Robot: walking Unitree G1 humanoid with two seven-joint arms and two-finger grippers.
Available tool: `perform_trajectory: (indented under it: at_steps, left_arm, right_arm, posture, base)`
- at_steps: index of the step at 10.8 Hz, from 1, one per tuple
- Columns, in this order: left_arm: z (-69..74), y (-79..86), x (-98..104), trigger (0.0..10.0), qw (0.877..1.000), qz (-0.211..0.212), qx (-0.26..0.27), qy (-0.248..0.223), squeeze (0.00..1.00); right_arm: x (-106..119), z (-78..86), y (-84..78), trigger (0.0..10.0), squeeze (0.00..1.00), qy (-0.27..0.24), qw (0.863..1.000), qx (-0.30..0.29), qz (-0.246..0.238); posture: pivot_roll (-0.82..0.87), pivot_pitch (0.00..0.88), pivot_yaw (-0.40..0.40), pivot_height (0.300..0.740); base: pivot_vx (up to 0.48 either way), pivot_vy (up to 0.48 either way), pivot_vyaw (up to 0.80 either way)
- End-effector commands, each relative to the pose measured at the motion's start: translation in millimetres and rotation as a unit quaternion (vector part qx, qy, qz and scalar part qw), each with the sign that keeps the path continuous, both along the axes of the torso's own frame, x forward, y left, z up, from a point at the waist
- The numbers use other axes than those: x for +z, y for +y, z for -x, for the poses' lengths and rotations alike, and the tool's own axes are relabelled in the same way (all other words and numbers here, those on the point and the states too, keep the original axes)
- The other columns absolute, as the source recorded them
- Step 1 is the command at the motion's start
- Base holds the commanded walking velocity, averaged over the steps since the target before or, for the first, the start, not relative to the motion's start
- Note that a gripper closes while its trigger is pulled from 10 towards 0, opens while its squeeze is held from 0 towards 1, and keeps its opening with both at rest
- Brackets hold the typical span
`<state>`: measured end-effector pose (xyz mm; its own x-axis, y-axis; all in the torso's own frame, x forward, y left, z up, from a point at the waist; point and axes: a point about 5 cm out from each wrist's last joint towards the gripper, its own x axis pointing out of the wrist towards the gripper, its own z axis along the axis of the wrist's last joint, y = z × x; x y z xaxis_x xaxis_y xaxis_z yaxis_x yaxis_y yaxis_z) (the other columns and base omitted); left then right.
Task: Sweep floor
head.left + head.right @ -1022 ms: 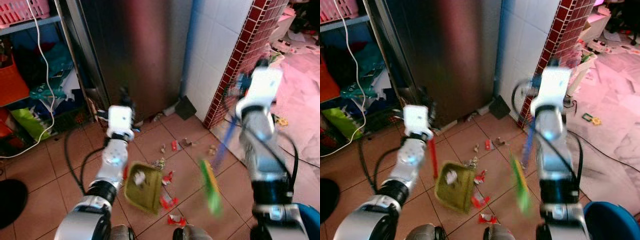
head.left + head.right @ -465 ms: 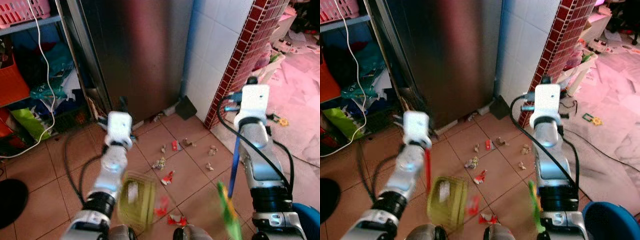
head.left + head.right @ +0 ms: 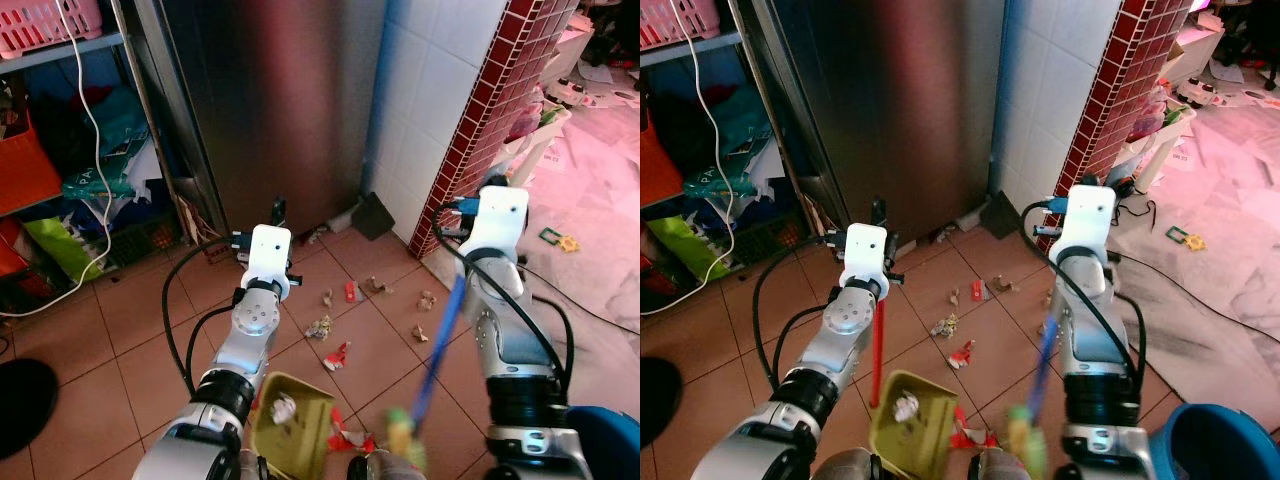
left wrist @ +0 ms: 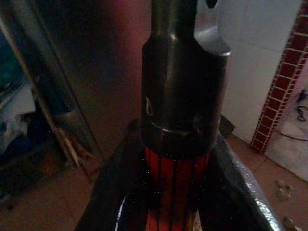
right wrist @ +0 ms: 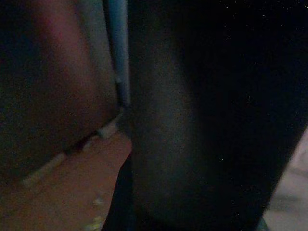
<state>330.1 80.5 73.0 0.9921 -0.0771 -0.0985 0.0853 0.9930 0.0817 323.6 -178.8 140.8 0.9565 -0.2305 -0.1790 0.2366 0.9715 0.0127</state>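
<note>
Two black fingers (image 4: 120, 202) of our left gripper (image 4: 175, 192) close around the red handle (image 3: 878, 345) of the dustpan (image 3: 912, 428); in the left wrist view the ribbed red shaft sits clamped between them under a dark cap. Below that gripper the handle runs down to the olive pan, which rests tilted on the tiled floor (image 3: 110, 340) near our feet with a crumpled white scrap (image 3: 905, 405) inside it. Our right gripper (image 3: 478, 200) carries the broom by its blue stick (image 3: 438, 340); we cannot tell how far its fingers are parted, as the right wrist view is too dark. The stick slants down from it to the blurred green broom head (image 3: 402, 428), just beside the pan. Beyond both grippers, litter (image 3: 335, 355) lies scattered on the tiles before the steel fridge (image 3: 270, 90).
</note>
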Motion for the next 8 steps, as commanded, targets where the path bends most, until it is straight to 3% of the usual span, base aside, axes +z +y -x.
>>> perform_trajectory:
  at_steps: [1, 3, 5, 6, 8]
  left_arm:
    - [1.3, 3.1, -8, 10.0, 0.999, 0.024, 0.016, 0.021, 0.00]
    - [-0.9, 3.6, -5, 10.0, 0.998, 0.054, 0.029, 0.008, 0.00]
    - [-3.4, 5.4, 1, 10.0, 0.996, 0.083, 0.039, -0.018, 0.00]
    - [-7.3, 7.4, 8, 10.0, 0.993, 0.099, 0.051, -0.036, 0.00]
    - [-17.8, 17.1, 18, 10.0, 0.991, 0.080, 0.096, -0.050, 0.00]
  right_arm:
    - [9, -2.3, 5.8, 10.0, 0.00, -0.011, 0.999, 0.004, -0.049]
    - [18, -7.8, 22.3, 10.0, 0.00, -0.041, 0.987, 0.019, -0.151]
    - [31, -11.2, 28.2, 10.0, 0.00, -0.071, 0.975, 0.028, -0.206]
    - [36, -13.4, 27.6, 10.0, 0.00, -0.084, 0.971, 0.029, -0.221]
    - [43, -16.6, 22.5, 10.0, 0.00, -0.111, 0.972, 0.023, -0.206]
  posture:
    - [-0.14, 0.063, 0.001, 0.740]
    - [-0.14, 0.057, -0.006, 0.740]
    - [-0.14, 0.050, -0.006, 0.740]
    - [-0.14, 0.047, -0.007, 0.740]
    - [-0.15, 0.035, -0.013, 0.740]
  base:
    - [0.000, 0.000, 0.00]
    - [0.000, 0.000, 0.00]
    - [0.000, 0.000, 0.00]
    - [0.000, 0.000, 0.00]
    - [0.000, 0.000, 0.00]
